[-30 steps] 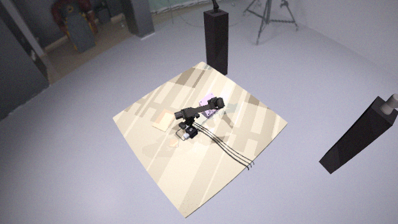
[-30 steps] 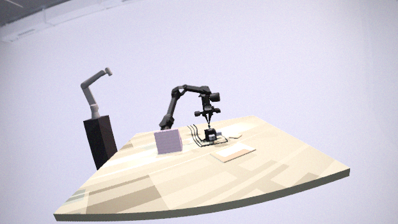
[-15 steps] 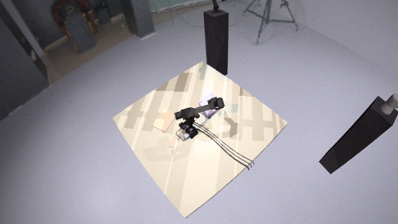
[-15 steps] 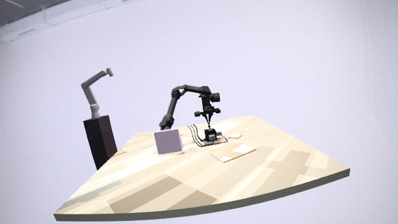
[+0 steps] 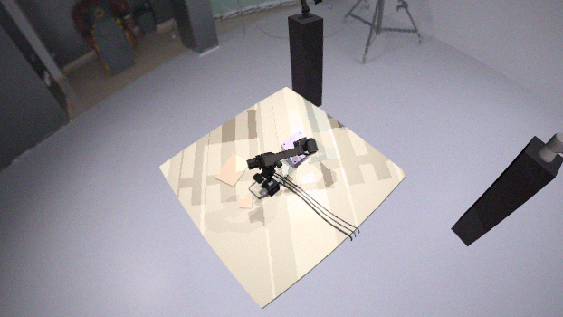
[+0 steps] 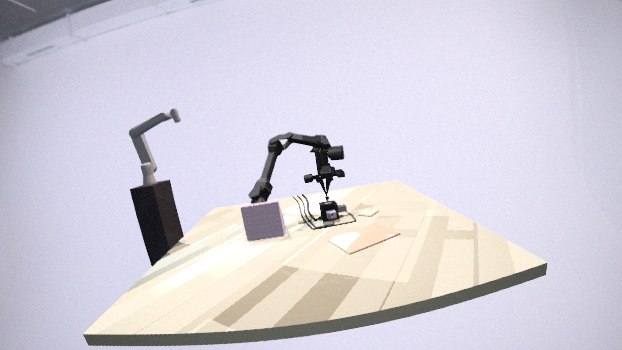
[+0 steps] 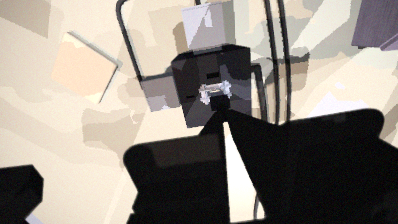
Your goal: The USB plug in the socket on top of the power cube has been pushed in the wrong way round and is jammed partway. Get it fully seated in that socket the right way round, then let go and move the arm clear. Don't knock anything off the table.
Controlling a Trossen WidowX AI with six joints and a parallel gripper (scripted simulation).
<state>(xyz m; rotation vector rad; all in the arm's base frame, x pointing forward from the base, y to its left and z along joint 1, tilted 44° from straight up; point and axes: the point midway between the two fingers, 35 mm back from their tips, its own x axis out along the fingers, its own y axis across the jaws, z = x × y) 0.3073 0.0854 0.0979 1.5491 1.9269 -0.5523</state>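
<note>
The black power cube (image 5: 271, 187) (image 6: 325, 214) (image 7: 192, 70) stands on the table, with pale plugs on two sides. Dark slots show in its top in the wrist view. My gripper (image 6: 327, 194) (image 7: 223, 116) points down over the cube and is shut on the USB plug's dark body (image 7: 220, 103). The plug's bright metal part (image 7: 215, 90) shows against the cube's top. Whether its end is in the socket or just above it, and which way round it is, I cannot tell. In the top view the arm hides the plug.
Black cables (image 5: 312, 208) (image 6: 306, 212) (image 7: 284, 65) run beside the cube, and one loops around it. A lilac box (image 6: 263, 221) (image 7: 375, 22) stands near the arm's base. Two flat peach pieces (image 5: 231, 172) (image 5: 245, 203) lie on the table, the larger also in the exterior view (image 6: 375, 236).
</note>
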